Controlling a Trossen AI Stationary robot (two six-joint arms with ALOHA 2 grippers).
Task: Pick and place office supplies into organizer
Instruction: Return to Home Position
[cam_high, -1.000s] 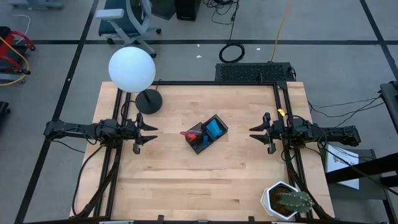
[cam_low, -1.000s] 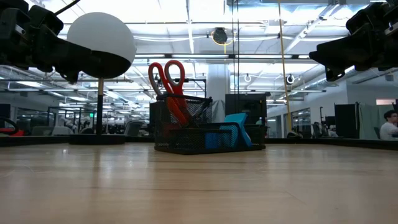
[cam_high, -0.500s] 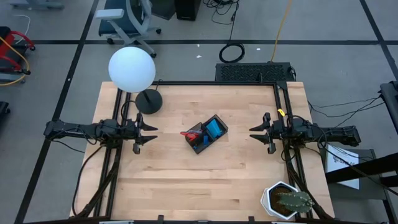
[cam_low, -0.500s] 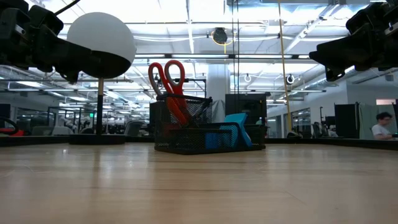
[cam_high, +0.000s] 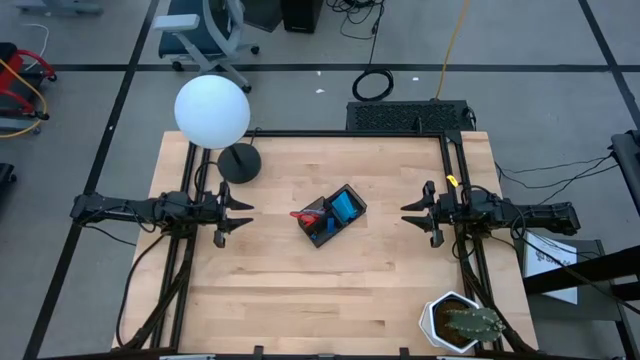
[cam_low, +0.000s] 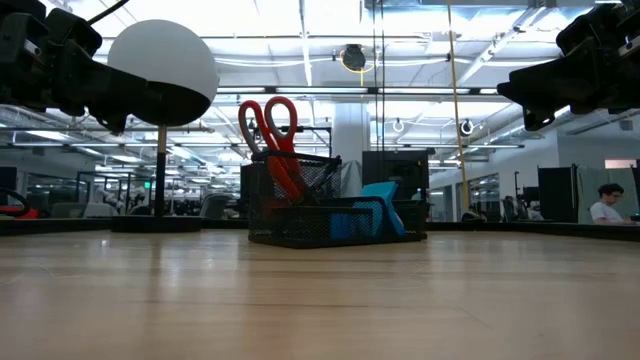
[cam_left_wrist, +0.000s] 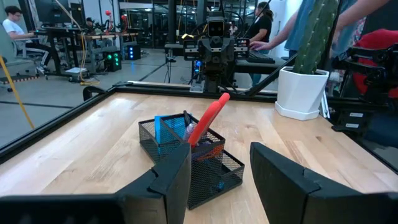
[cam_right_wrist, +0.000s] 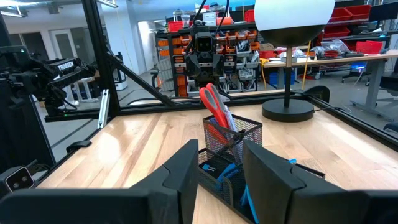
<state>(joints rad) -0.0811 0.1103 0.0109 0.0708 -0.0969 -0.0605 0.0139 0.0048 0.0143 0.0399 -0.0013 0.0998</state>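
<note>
We are looking at a black mesh organizer (cam_high: 332, 215) that is sitting near the middle of a wooden tabletop (cam_high: 330, 290), directly between the two claws and well apart from each. Red-handled scissors (cam_high: 305, 214) are standing in the compartment on the side nearer the left claw, with their handles poking up above the rim. A blue notepad (cam_high: 343, 208) is leaning in the compartment on the side nearer the right claw. Smaller blue items are lying lower inside the mesh, and we cannot tell what they are.

The left claw (cam_high: 246, 215) is hovering above the tabletop with its tips pointing at the organizer. Its two fingers (cam_left_wrist: 168, 180) are spread apart and gripping nothing. The right claw (cam_high: 405, 214) is facing it from the opposite side at about the same height. Its fingers (cam_right_wrist: 183, 171) are likewise spread and empty.

A lamp (cam_high: 212, 110) with a white globe shade is standing just beyond the left claw, toward the tabletop's far edge, on a round black lamp base (cam_high: 239, 163). A potted cactus (cam_high: 462, 322) in a white pot is sitting behind and to one side of the right claw, at the near corner. In the room behind the tabletop, a person (cam_low: 605, 200) is sitting far off.
</note>
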